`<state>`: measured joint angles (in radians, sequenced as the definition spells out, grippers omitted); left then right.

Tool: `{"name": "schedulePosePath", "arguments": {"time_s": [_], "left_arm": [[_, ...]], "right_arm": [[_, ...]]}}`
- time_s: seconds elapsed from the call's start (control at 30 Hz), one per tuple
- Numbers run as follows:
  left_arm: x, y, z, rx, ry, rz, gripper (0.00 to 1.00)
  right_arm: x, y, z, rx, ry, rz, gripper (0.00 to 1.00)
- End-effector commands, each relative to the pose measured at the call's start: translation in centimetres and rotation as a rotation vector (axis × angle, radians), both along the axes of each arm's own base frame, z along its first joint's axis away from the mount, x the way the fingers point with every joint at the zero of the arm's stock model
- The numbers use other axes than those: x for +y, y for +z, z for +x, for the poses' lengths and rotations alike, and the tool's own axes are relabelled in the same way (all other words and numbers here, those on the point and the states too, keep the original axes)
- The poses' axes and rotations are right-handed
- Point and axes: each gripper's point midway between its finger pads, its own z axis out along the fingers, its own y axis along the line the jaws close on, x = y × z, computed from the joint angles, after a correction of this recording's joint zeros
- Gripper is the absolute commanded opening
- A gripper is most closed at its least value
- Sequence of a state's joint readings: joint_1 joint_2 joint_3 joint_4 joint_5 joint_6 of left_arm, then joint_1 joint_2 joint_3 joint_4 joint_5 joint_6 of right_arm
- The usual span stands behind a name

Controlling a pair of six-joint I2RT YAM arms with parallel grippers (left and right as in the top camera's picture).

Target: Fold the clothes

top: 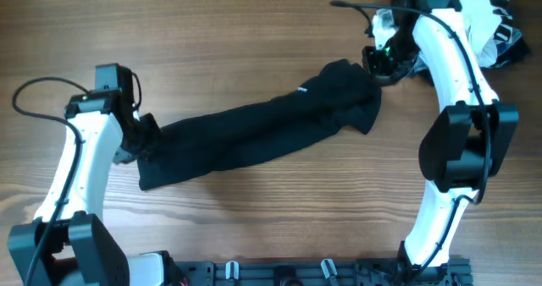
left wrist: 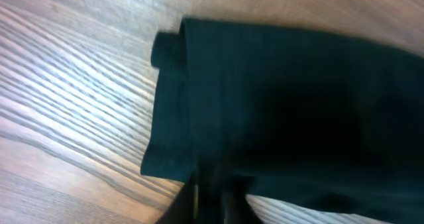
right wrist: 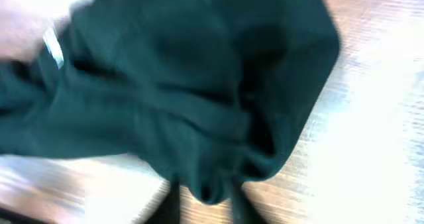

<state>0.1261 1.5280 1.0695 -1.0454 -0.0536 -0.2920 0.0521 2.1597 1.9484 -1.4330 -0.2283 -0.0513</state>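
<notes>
The black garment (top: 254,134) lies stretched in a long band across the table, from lower left to upper right, with its tiny white mark (top: 302,90) near the upper edge. My left gripper (top: 141,139) is at the garment's left end and is slightly open above it; in the left wrist view the fabric (left wrist: 291,105) fills the frame above the fingers (left wrist: 207,204). My right gripper (top: 383,63) is at the bunched right end. In the right wrist view a fold of the fabric (right wrist: 199,105) lies below the parted fingers (right wrist: 207,196); the white mark (right wrist: 53,46) shows at upper left.
A pile of white, striped and dark garments (top: 501,24) lies at the back right corner, behind my right arm. A black rail (top: 322,273) runs along the table's front edge. Bare wood (top: 254,24) surrounds the garment.
</notes>
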Motion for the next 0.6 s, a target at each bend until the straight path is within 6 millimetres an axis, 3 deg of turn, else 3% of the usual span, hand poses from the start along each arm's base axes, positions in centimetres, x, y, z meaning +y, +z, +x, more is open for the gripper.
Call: {"name": "schedulePosePath", "arguments": {"time_s": [0.0,0.03,0.07,0.13,0.2,0.27,0.37,0.47,0.57], "left_arm": [[0.1,-0.3,-0.3,0.002,0.014,-0.001,0.46],[0.1,-0.3,-0.3,0.002,0.019,-0.001,0.73],[0.3,-0.3,-0.4,0.000,0.049,-0.002,0.86],[1.2,-0.3,-0.5,-0.002,0.106,-0.005,1.00],[1.4,-0.3,-0.9,0.007,0.133,-0.048,1.00],[0.1,-0.8,-1.2,0.012,0.082,-0.125,1.00],[0.2,-2.7,-1.6,0.009,0.057,-0.106,1.00],[1.4,-4.6,-2.3,0.012,0.030,-0.022,1.00],[2.1,-5.1,-1.3,-0.039,0.032,0.011,0.99]], "right_arm": [[0.3,-0.1,-1.8,0.047,0.025,0.006,0.64],[0.3,-0.2,-1.9,0.055,0.007,0.006,0.74],[0.4,-0.2,-1.6,0.043,0.005,0.007,0.77],[0.5,-0.3,-0.6,0.004,-0.001,0.017,0.78],[0.7,-0.3,0.1,-0.027,-0.001,0.027,0.85],[1.4,-0.2,0.9,-0.058,0.005,0.067,0.93],[1.5,-0.1,1.9,-0.101,0.005,0.071,0.95],[1.5,-0.1,2.3,-0.118,0.006,0.072,0.95],[1.5,-0.1,2.8,-0.139,0.003,0.073,0.97]]}}
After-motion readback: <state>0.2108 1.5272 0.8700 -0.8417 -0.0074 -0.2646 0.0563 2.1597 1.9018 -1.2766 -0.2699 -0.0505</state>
